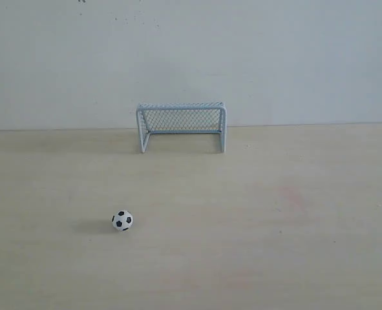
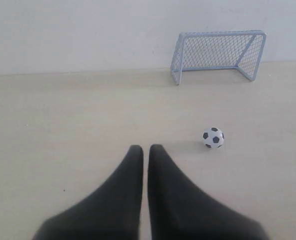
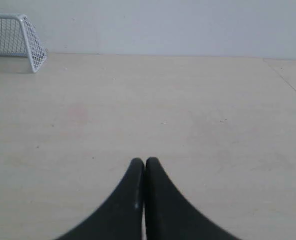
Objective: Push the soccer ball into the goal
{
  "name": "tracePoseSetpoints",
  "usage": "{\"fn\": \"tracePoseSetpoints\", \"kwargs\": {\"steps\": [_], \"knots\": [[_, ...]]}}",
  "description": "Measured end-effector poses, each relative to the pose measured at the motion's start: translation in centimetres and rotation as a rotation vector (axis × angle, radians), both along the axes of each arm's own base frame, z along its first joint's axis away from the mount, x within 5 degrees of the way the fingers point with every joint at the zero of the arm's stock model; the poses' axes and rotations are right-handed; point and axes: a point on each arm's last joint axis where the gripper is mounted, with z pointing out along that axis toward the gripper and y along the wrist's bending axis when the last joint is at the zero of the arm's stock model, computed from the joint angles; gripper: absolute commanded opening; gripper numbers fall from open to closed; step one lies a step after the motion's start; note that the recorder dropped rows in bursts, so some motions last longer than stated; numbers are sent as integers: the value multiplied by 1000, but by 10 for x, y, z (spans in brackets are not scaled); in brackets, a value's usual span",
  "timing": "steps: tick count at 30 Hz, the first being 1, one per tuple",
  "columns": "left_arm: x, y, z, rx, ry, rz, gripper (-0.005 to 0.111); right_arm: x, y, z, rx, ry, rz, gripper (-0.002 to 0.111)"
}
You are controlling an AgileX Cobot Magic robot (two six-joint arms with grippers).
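The soccer ball (image 1: pixel 122 220), white with black patches, rests on the pale wooden table (image 1: pixel 275 226), left of centre and well in front of the goal (image 1: pixel 181 124), which stands at the back against the wall. In the left wrist view the soccer ball (image 2: pixel 213 137) lies a little ahead and to one side of my left gripper (image 2: pixel 145 148), whose black fingers are shut on nothing; the goal (image 2: pixel 218 54) stands beyond. My right gripper (image 3: pixel 144 161) is shut and empty above bare table, with a corner of the goal (image 3: pixel 15 37) far off. Neither gripper shows in the exterior view.
A plain white wall (image 1: pixel 191 58) rises right behind the goal. The table's side edge (image 3: pixel 288 80) shows in the right wrist view.
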Motion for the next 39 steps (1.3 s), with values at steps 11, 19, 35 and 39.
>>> {"fn": "tracePoseSetpoints", "kwargs": {"steps": [11, 19, 35, 39], "knots": [[0, 1, 1, 28, -13, 3, 4, 0, 0, 0, 0, 0, 0, 0], [1, 2, 30, 60, -335, 16, 4, 0, 0, 0, 0, 0, 0, 0], [35, 2, 166, 57, -275, 15, 4, 0, 0, 0, 0, 0, 0, 0], [47, 2, 163, 57, -242, 14, 4, 0, 0, 0, 0, 0, 0, 0]]}}
